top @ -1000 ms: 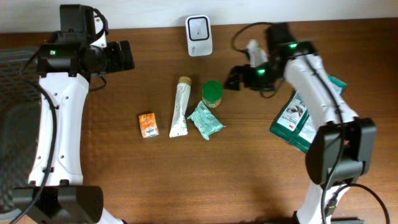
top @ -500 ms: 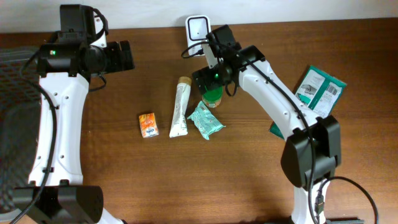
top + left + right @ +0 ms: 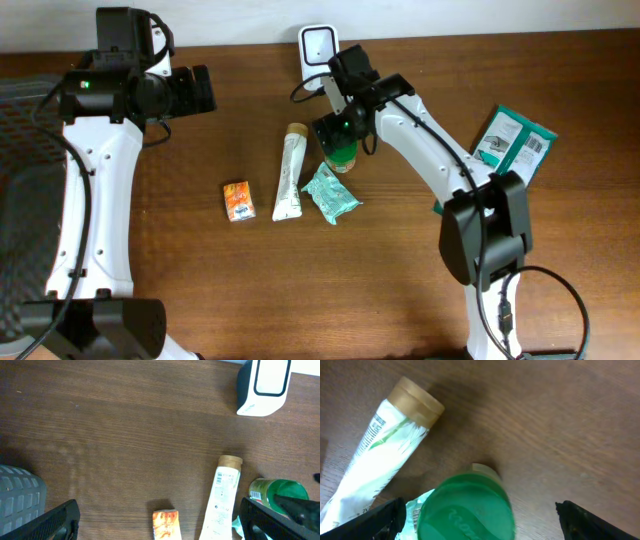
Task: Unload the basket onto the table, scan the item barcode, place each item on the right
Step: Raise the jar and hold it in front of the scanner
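The white barcode scanner stands at the table's far edge and also shows in the left wrist view as the scanner. A green-lidded jar stands upright in front of it. My right gripper hangs directly over the jar, open. In the right wrist view the jar lid sits between the spread fingers of the right gripper, without touching them. My left gripper is open and empty at the far left, well above the table, and shows as the left gripper in its own view.
A white tube with a tan cap lies left of the jar, and a teal pouch lies just in front of it. A small orange packet is further left. Green flat packs lie at the right. A grey basket borders the left edge.
My right arm swung from the green packs at the right across to above the green-lidded jar and settled closer over it. The left arm has not moved.
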### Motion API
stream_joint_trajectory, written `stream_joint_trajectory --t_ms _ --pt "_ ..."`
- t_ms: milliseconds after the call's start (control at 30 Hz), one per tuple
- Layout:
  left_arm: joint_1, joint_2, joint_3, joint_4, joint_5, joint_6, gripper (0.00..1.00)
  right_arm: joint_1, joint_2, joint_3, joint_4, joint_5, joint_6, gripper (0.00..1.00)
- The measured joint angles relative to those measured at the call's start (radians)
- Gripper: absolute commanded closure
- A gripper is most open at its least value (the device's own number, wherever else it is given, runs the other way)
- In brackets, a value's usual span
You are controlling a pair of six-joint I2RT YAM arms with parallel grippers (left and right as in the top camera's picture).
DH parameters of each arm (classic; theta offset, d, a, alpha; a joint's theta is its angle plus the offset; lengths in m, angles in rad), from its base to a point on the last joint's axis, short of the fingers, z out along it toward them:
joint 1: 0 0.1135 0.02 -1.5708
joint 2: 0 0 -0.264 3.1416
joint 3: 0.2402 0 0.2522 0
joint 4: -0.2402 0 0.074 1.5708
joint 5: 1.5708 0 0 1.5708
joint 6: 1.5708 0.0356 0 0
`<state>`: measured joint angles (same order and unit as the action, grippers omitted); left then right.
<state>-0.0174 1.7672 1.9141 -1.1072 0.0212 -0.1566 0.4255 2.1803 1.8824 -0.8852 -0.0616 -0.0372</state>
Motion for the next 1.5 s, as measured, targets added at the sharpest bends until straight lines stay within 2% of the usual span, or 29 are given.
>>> stream_joint_trajectory --t_ms 133,233,333,500,800,1067,1267,1400,1500 --pt "0.0 0.0 0.0 0.0 0.0 0.0 0.01 0.0 0.045 0.0 0.0 -0.019 0.022 0.12" --pt "0.0 0.0 0.0 0.0 0.0 0.0 0.01 0.0 0.05 0.0 0.0 -0.023 0.05 0.2" --pt "0.0 0.0 0.0 0.0 0.0 0.0 0.01 0.0 0.05 0.0 -0.006 -0.021 0.081 0.23" --pt "0.0 0.0 0.0 0.0 0.0 0.0 0.01 0.0 0.05 0.0 -0.033 -0.018 0.095 0.37" --pt "0.0 0.0 0.0 0.0 0.0 0.0 0.01 0.0 0.05 0.003 -0.039 -0.014 0.097 0.47" --pt "0.0 0.0 0.0 0.0 0.0 0.0 0.01 0.0 0.014 0.003 -0.081 -0.014 0.098 0.48" --pt "0.0 0.0 0.0 0.0 0.0 0.0 0.01 -0.005 -0.121 0.003 -0.108 -0.03 0.091 0.49" --pt "0.0 0.0 0.0 0.0 0.0 0.0 0.01 -0.058 -0.222 0.003 -0.128 -0.22 0.008 0.48" --pt "0.0 0.0 0.0 0.0 0.0 0.0 0.01 -0.14 -0.241 0.003 -0.145 -0.494 -0.104 0.48"
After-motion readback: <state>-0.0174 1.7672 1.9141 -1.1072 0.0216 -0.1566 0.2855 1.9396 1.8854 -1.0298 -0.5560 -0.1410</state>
